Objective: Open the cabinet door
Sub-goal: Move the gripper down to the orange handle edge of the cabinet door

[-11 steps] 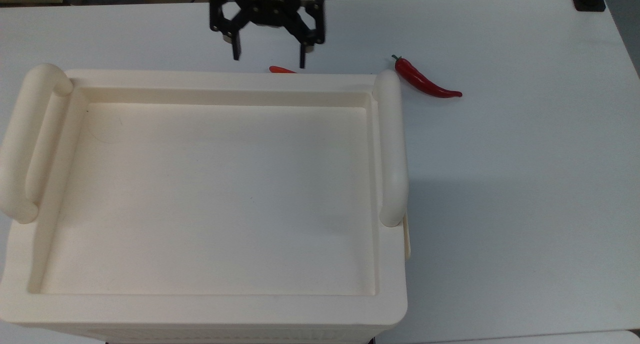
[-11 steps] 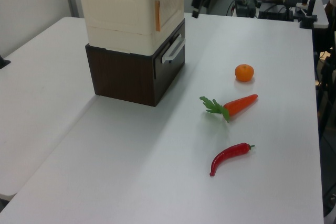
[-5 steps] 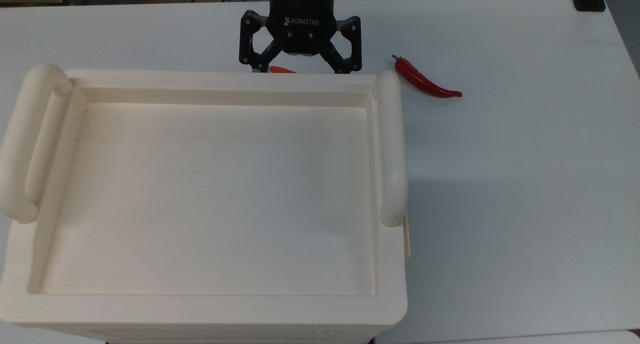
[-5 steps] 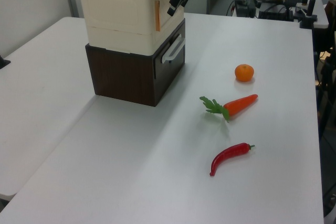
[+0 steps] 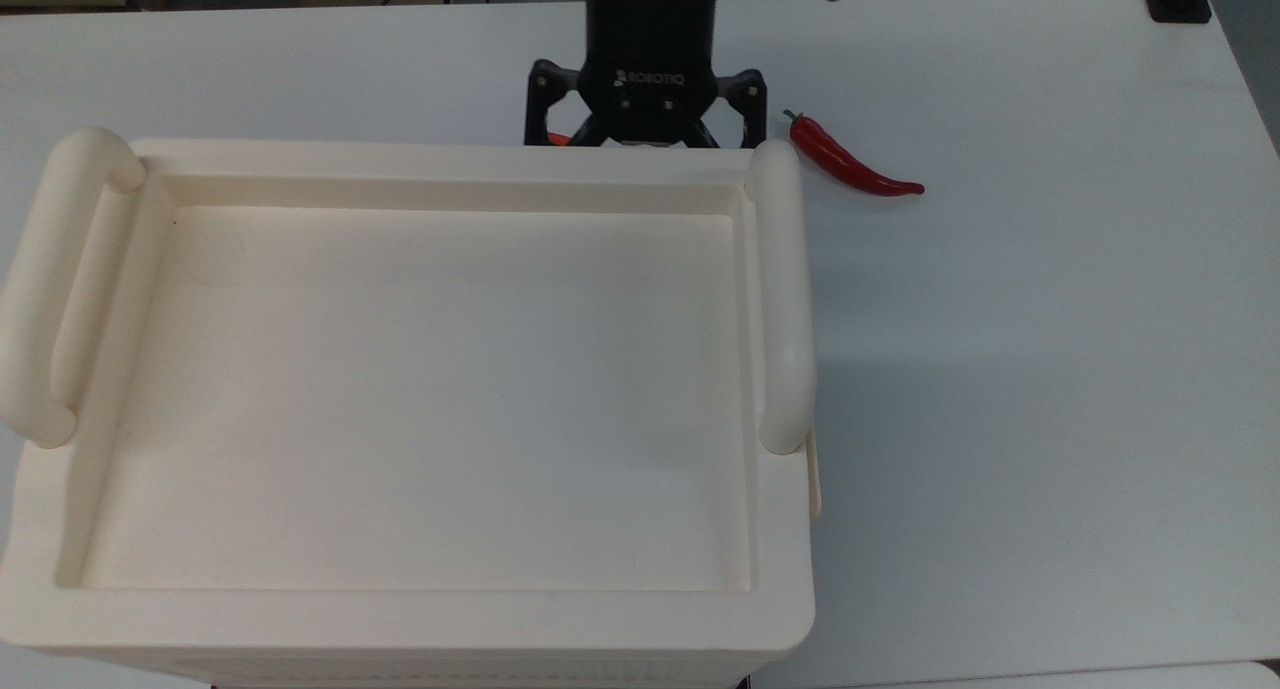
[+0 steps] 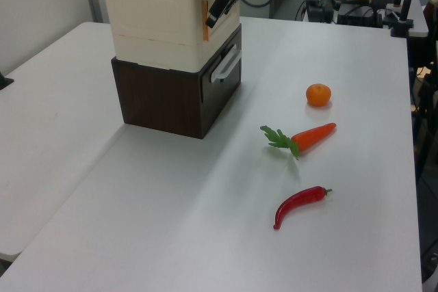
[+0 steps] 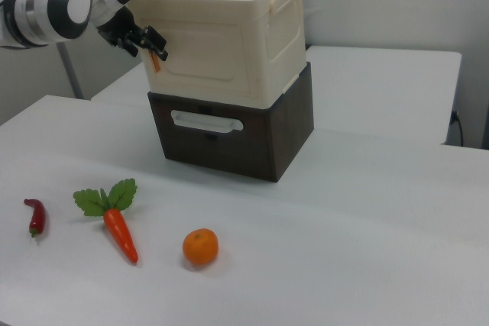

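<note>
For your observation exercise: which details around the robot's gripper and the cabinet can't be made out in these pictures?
- Top view: the gripper has its fingertips hidden behind the cabinet rim.
- Top view: the carrot is mostly covered by the gripper and rim.
- Left and right views: whether the gripper touches the orange tab is too small to tell.

The cabinet door is a cream plastic rectangle with a raised rim and a shallow recessed middle, standing upright in the front face of the cream cabinet. It is shut, lying flush with that face and showing no gap along its edges, directly above the dark drawer unit that carries the cabinet on the desk. A small orange tab sticks out at the door's edge on the right view's left, about halfway up its height.
</note>
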You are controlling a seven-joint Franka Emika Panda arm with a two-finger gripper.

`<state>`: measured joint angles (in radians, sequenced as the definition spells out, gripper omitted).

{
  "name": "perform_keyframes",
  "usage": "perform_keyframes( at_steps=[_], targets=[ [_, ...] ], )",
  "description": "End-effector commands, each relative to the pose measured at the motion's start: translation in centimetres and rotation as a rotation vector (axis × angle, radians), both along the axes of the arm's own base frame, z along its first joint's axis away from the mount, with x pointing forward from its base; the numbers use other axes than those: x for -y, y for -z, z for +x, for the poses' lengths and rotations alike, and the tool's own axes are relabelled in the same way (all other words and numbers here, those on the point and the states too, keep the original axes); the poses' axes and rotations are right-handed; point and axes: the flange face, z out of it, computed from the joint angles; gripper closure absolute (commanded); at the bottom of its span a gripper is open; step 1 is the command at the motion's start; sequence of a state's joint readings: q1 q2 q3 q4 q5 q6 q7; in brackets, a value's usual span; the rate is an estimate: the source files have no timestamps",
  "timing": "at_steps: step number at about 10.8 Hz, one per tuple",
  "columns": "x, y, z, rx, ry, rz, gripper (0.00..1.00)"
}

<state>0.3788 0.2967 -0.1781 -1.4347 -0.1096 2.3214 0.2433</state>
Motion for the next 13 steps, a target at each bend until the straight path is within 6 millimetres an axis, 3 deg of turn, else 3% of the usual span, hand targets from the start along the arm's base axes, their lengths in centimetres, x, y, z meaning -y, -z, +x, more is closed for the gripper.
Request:
perform_keyframes(
  at_steps=[1, 6, 11, 13],
  targets=[
    [-1.0, 0.0, 0.6, 0.037, 0.02, -0.017, 0.28],
    [-1.0, 0.1, 0.5, 0.032, 0.021, -0.016, 0.67],
    [-0.5, 0.0, -0.2, 0.012, 0.027, -0.018, 0.84],
    [-0.3, 0.2, -0.8, -0.039, 0.037, -0.028, 0.85]
  ],
)
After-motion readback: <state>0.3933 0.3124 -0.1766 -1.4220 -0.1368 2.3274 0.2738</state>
